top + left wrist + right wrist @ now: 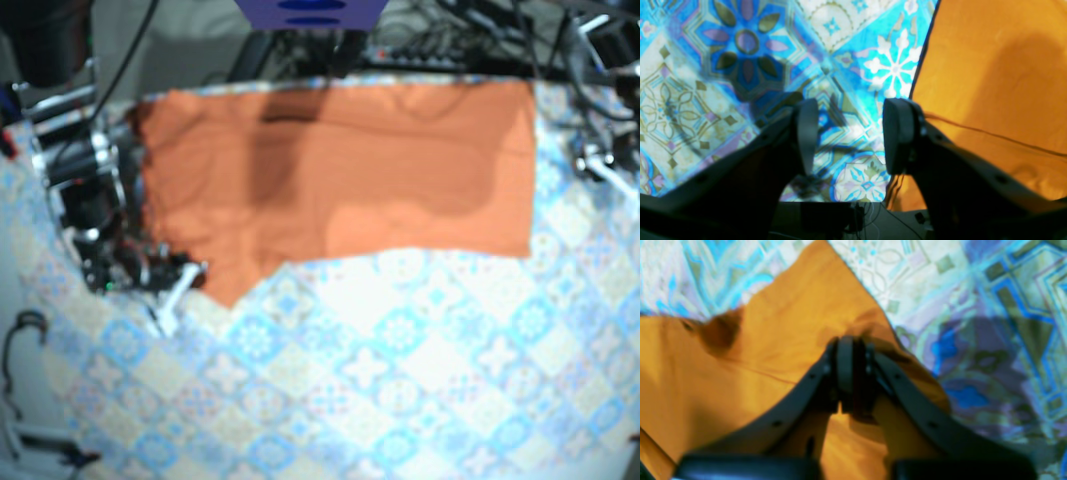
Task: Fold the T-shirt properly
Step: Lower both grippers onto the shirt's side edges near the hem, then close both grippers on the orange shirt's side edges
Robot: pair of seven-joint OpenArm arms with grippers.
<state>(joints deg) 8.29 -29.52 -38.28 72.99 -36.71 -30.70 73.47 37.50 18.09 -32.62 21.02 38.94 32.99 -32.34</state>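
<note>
1. Two arms work on one orange T-shirt (340, 180), which lies spread flat across the far half of the table (400, 400), its long edge running side to side.
2. The right gripper (853, 373) is closed, its jaws pressed together on a fold of the orange fabric at the shirt's near corner. Judging by the task, it pinches there so that this flap can be lifted and carried over the body of the shirt.
3. The left gripper (848, 133) is open with nothing between its jaws. It hangs over the bare cloth just beside the shirt's other side edge, probably waiting to take that side.
4. A crease or seam trails across the fabric near the left gripper.
5. The shirt looks thin and limp, so a one-corner lift will likely drag and wrinkle the rest.
6. The table wears a tile-patterned cloth (690, 100) in blue, cream and olive. It lies smooth, which gives the shirt a flat bed.
7. Behind the table's far edge sits a tangle of cables (480, 45), with dark equipment beside the right arm; the room beyond is too blurred to read.
</note>
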